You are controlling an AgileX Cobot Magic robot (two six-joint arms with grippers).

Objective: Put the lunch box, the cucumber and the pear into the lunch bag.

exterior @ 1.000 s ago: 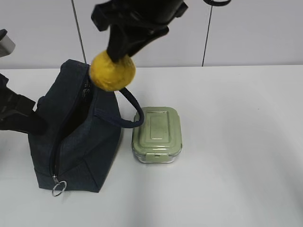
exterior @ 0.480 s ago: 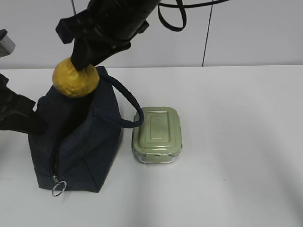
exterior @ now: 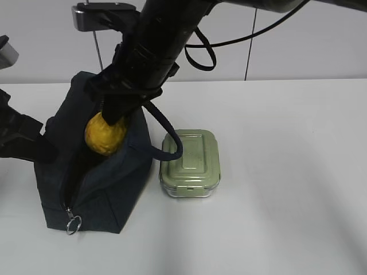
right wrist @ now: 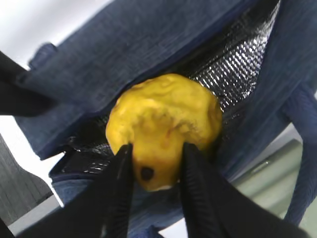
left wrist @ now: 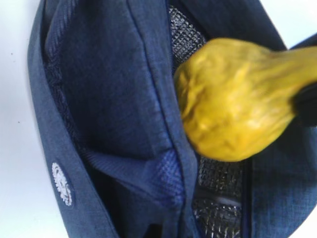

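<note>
Pear (exterior: 105, 134) now down in bag (exterior: 117, 189) mouth, was above rim half sec ago. Right gripper (right wrist: 153, 171) clamped on pear neck. Left gripper state: can't tell, at bag's left side. Box (exterior: 191, 163) just beside bag, still out. Cucumber not seen.

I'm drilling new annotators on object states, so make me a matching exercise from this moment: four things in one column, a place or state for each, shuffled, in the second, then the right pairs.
Things:
1. pear
2. lunch box
3. lunch bag
4. ring pull

Places or states:
A. on the table, lid closed, right of the bag
B. hanging at the lower end of the zip
C. held between the right gripper's jaws, partly inside the bag's mouth
D. standing unzipped, silver lining showing

Pairs: 1-C, 2-A, 3-D, 4-B
</note>
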